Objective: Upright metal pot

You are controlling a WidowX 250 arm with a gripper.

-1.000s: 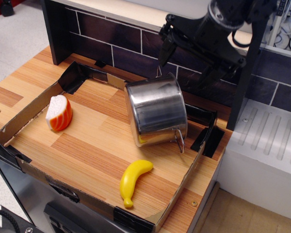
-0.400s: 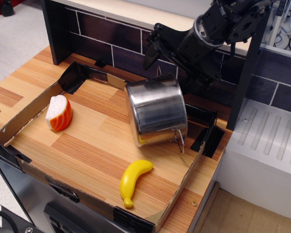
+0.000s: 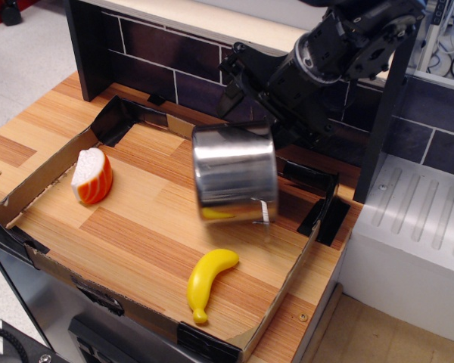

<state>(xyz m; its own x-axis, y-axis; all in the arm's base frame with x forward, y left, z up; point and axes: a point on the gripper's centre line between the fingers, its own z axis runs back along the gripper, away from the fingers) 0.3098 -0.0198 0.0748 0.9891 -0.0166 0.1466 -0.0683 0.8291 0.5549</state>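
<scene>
The metal pot (image 3: pixel 233 174) is a shiny steel cylinder, tilted and motion-blurred, in the right middle of the cardboard tray (image 3: pixel 53 178). One wire handle (image 3: pixel 265 212) shows at its lower right edge. My black gripper (image 3: pixel 251 113) is right behind and above the pot's far top edge, touching or nearly touching it. One dark finger (image 3: pixel 231 82) shows at the left; the other fingertip is hidden behind the pot, so I cannot tell how the jaws stand.
A yellow toy banana (image 3: pixel 208 281) lies in front of the pot near the tray's front edge. An orange and white toy salmon piece (image 3: pixel 91 175) stands at the tray's left. A dark tiled back wall (image 3: pixel 166 53) and a black post (image 3: pixel 378 128) stand behind.
My gripper has come down and to the left onto the pot's far edge. The pot has shifted left and swung toward vertical; it is blurred from motion.
</scene>
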